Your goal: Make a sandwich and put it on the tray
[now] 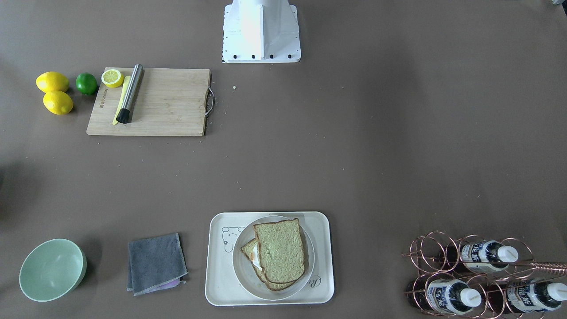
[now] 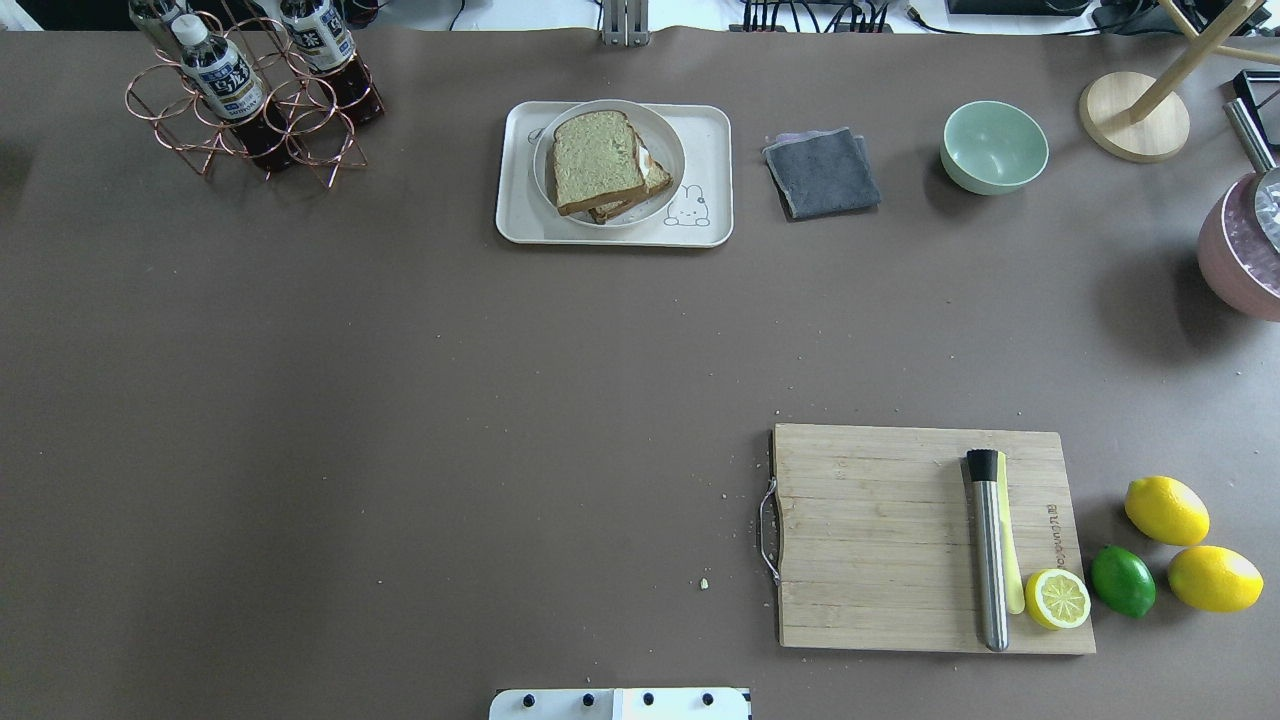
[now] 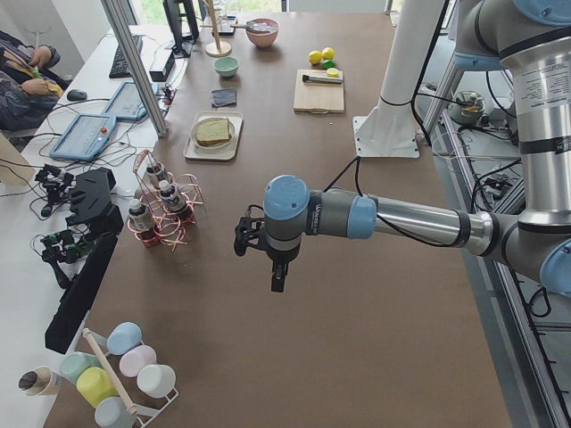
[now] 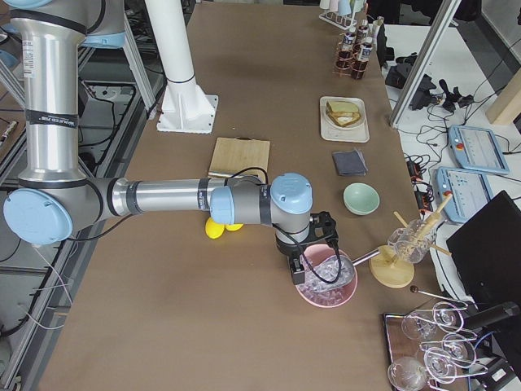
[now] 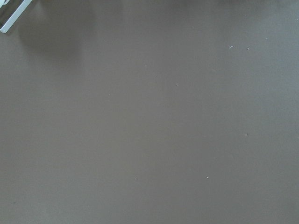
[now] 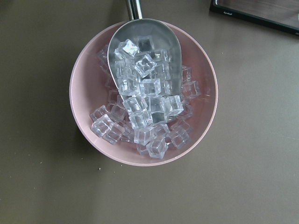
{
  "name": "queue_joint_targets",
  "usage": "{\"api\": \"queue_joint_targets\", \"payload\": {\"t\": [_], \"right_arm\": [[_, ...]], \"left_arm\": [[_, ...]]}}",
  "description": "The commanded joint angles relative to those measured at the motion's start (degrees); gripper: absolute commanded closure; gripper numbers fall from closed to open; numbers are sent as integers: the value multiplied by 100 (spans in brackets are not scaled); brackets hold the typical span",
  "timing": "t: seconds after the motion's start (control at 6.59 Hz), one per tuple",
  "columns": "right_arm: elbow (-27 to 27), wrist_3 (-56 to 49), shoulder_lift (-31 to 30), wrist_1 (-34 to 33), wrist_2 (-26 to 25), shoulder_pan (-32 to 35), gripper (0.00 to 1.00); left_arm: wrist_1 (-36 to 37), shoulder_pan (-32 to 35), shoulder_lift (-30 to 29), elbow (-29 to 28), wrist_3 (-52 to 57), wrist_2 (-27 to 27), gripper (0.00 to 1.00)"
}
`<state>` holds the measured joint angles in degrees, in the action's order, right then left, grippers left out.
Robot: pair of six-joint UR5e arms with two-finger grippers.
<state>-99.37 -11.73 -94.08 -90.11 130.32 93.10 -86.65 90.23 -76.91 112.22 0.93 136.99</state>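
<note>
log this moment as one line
sandwich: on plate, on tray | left gripper: over table, state unclear | right gripper: over ice bowl, state unclear

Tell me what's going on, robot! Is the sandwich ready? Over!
Left gripper, right gripper: both far from tray, open or shut unclear. Sandwich assembled, on plate, on tray. Nothing touching it.

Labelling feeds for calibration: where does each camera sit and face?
Front-facing: across the table, facing the robot; base at top.
Overhead: behind the robot, looking forward; base at bottom.
Exterior left: table's left end; left arm near.
Exterior right: right end; right arm over ice bowl.
Left wrist: down at bare table; white corner, perhaps the base.
Right wrist: down into ice bowl; no body.
Shared: all exterior views show sandwich on plate on tray.
</note>
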Motion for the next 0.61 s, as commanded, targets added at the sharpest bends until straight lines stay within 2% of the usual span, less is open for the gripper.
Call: {"api": "queue_joint_targets", "payload": {"t": [0.0, 0.46], "right_arm": [[-39, 4, -58, 2, -24, 6, 0], [-57, 39, -84, -7, -94, -11, 0]], "left_arm": [[-28, -57, 27, -59, 4, -49, 2], [-37, -23, 45, -95, 265, -49, 2]]}}
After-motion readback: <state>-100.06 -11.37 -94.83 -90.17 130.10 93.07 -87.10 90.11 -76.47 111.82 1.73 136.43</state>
